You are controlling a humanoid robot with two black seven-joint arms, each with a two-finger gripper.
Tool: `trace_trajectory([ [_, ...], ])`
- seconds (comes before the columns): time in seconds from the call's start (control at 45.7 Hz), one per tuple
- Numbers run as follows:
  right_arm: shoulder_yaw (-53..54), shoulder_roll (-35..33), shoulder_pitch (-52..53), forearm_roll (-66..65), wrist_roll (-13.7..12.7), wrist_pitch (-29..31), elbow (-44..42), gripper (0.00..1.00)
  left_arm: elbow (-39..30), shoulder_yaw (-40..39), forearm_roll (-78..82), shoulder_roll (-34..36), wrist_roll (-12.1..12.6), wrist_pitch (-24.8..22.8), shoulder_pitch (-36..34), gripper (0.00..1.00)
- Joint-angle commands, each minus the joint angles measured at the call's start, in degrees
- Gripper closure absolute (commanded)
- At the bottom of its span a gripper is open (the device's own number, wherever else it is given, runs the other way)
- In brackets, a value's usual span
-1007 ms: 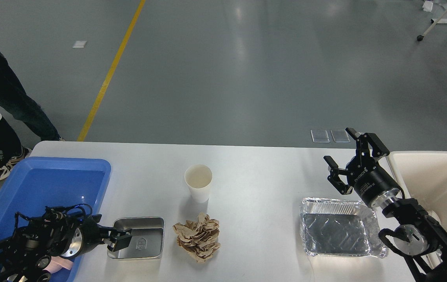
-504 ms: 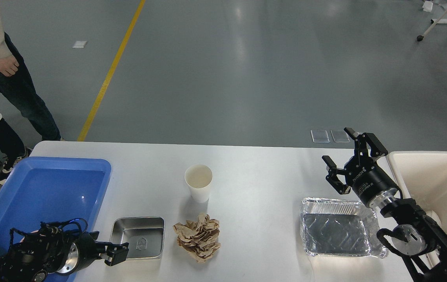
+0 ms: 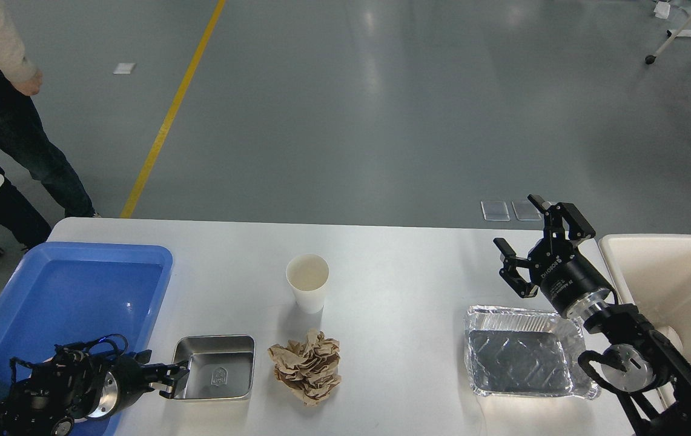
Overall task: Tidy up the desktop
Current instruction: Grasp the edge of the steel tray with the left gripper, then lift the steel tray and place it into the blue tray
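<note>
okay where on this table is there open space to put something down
On the desktop, the widest bare patch lies between the paper cup and the foil tray. The far strip behind the cup is free too. The near-left is crowded: steel tray, crumpled paper, left gripper.

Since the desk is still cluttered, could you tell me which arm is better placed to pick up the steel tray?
Probably the left. The left gripper sits right at the steel tray's left rim, beside the blue tray. The right gripper hovers open across the desktop, above the foil tray.

White-grey desktop [image 3: 393,272] (rounded corners), level
</note>
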Motion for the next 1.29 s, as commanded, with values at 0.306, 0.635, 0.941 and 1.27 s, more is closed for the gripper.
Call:
trace_trajectory([
  [0.306,-0.01,-0.15,-0.09,0.00,-0.01,0.00,0.00,0.00,1.20,0.12,0.22,-1.00,-0.02,-0.57,0.55,0.89],
  [0.635,-0.01,-0.07,-0.17,0.00,-0.01,0.00,0.00,0.00,2.25,-4.09,-0.22,-3.90,0.51,-0.57,0.99,1.00],
  [0.941,-0.01,0.02,-0.17,0.00,-0.01,0.00,0.00,0.00,0.94,-10.68,-1.28,-4.17,0.33,-5.05,0.29,1.00],
  [1.27,-0.45,0.02,0.00,0.00,-0.01,0.00,-0.09,0.00,-3.55,-20.71,-3.30,-1.27,-0.28,-12.08,-3.85,1.00],
])
